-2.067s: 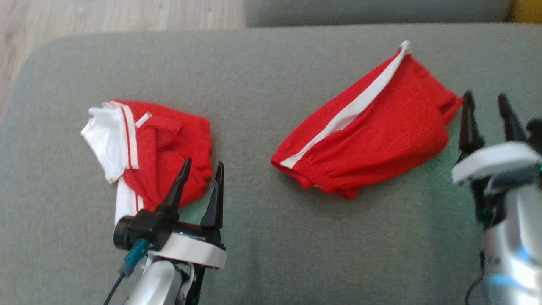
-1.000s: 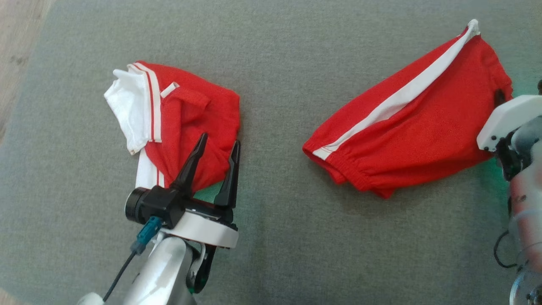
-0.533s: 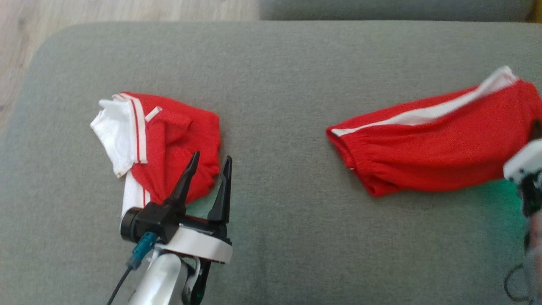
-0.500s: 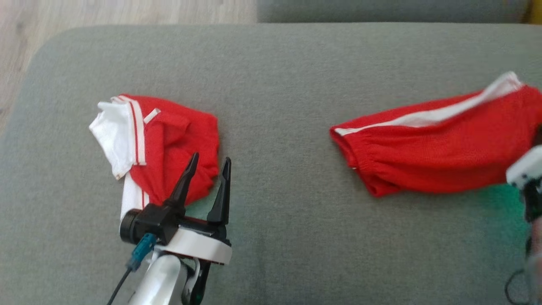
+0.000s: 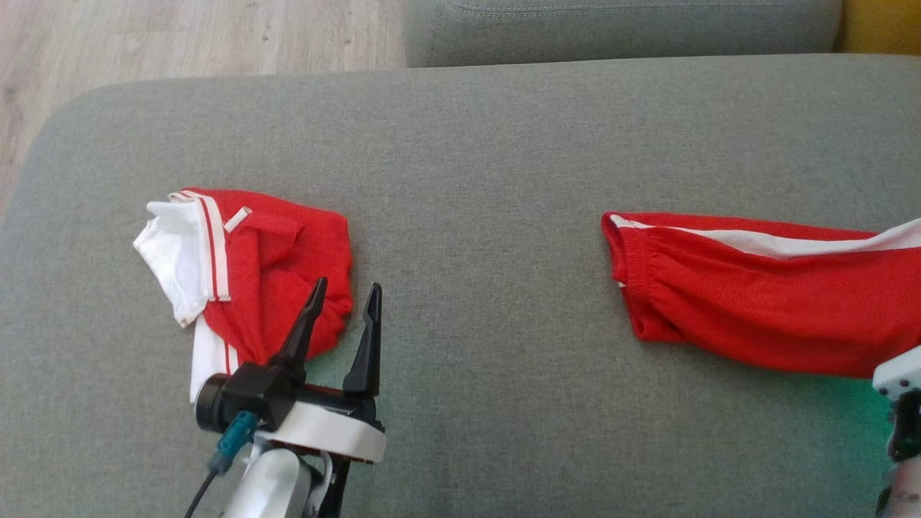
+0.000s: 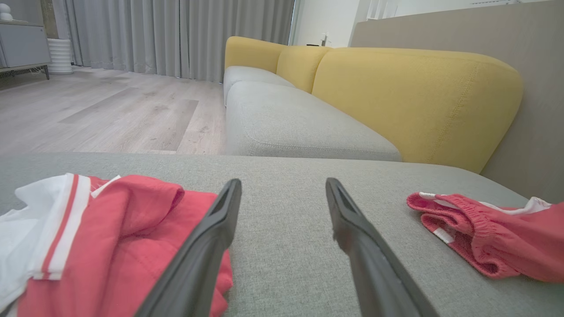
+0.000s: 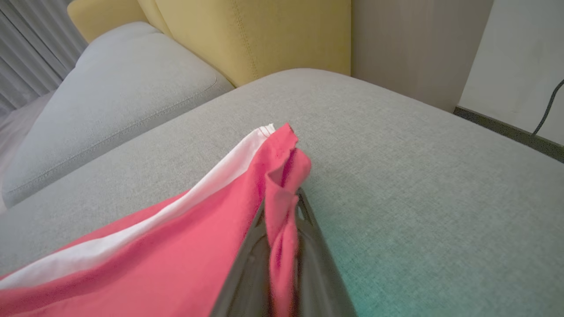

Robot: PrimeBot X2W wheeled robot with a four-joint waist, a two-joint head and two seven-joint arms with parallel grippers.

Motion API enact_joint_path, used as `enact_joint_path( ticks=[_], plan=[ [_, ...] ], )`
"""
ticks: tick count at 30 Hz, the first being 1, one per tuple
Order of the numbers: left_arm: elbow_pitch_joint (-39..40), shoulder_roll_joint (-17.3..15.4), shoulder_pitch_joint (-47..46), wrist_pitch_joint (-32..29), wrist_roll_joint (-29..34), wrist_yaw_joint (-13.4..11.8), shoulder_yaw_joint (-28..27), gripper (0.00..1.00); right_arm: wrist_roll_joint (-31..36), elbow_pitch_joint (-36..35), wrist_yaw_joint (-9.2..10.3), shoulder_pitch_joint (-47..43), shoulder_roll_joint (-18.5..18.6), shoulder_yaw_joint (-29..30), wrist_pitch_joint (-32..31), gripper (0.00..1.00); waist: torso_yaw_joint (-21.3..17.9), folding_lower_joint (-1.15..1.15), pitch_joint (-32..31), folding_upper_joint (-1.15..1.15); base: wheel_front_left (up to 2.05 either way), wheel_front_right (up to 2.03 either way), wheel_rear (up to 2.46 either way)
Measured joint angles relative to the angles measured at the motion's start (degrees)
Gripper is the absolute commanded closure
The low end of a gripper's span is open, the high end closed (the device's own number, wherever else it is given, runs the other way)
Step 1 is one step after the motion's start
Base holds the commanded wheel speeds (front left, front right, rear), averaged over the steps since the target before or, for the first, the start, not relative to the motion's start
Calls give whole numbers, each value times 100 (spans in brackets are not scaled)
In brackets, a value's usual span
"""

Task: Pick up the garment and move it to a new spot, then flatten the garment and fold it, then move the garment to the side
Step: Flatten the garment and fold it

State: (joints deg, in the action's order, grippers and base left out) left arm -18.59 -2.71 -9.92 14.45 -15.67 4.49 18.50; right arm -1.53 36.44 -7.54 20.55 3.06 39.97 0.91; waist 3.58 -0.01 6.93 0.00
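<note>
Right gripper (image 7: 284, 207) clenched on the red shorts (image 5: 755, 309), I have dragged them rightward across the grey sofa cushion (image 5: 468, 180), well apart from the garment (image 5: 288, 252), whose pickup I judge not begun. It lies crumpled at the cushion's left, red with a white striped sleeve, my left gripper (image 5: 346, 286) open just beside it.

Garment (image 5: 280, 273) lies on the cushion (image 5: 475, 180), left middle of frame. Shorts (image 5: 755, 316) lie on it at right middle, well apart. My left tool (image 5: 345, 291) sits just below the garment. My right tool (image 7: 283, 203) pinches the shorts' edge, lower right. Floor (image 5: 180, 36) upper left, another seat (image 5: 611, 29) along the top.
</note>
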Motion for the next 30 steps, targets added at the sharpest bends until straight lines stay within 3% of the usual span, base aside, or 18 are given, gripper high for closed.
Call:
enact_joint_path(
  ticks=[7, 20, 30],
  plan=[
    [-110, 0, 0, 0, -34, 5, 20, 0, -433, -390, 0, -18, -48, -389, 65, 100, 44, 1, -59, 0, 0, 0, 0],
    [-119, -1, 185, 0, -124, 4, -29, 0, -1929, -1152, 1, -506, 1, -3112, 469, 100, 278, 0, -418, 0, 0, 0, 0],
    [31, -2, 292, 0, -242, -1, -81, 0, -2549, -1305, 1, -836, 286, -4475, 676, 100, 530, 1, -542, 0, 0, 0, 0]
  ],
)
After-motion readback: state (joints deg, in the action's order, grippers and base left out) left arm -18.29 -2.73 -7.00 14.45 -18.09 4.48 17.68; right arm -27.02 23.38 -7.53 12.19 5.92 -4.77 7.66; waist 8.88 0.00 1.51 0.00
